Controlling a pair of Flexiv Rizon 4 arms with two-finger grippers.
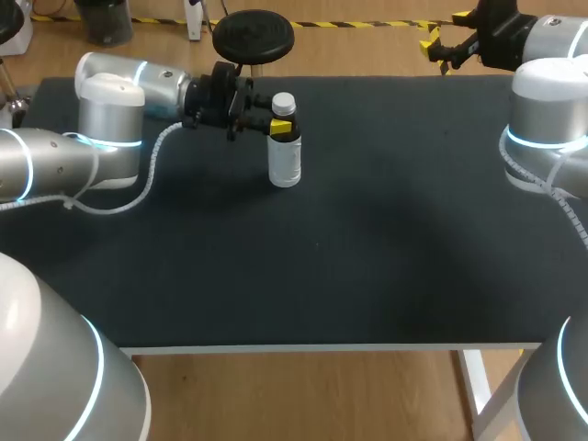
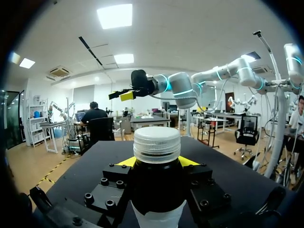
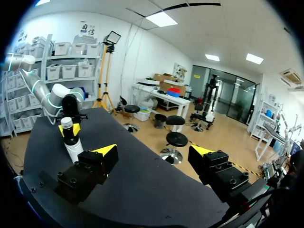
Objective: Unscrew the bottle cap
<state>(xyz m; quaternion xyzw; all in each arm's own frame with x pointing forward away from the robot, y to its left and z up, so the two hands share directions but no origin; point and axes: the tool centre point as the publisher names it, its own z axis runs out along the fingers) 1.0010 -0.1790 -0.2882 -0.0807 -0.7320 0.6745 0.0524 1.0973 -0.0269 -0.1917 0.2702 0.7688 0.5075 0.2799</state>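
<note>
A small bottle [image 1: 285, 156] with a dark neck, white label and white cap [image 1: 284, 102] stands upright on the back left of the black table [image 1: 367, 239]. My left gripper [image 1: 276, 125] comes in sideways and is shut on the bottle's dark neck just under the cap. In the left wrist view the cap [image 2: 156, 144] rises above the yellow tips of the left gripper [image 2: 156, 162], which press the bottle [image 2: 156, 190] from both sides. My right gripper [image 1: 434, 43] hangs open and empty above the table's back right edge, far from the bottle [image 3: 72, 142], and also shows as right gripper [image 3: 154, 152].
The black tabletop has a white front edge [image 1: 331, 349]. My left arm's white cable [image 1: 147, 179] loops over the table beside the left forearm. My right arm's elbow [image 1: 547, 119] stands over the table's right side.
</note>
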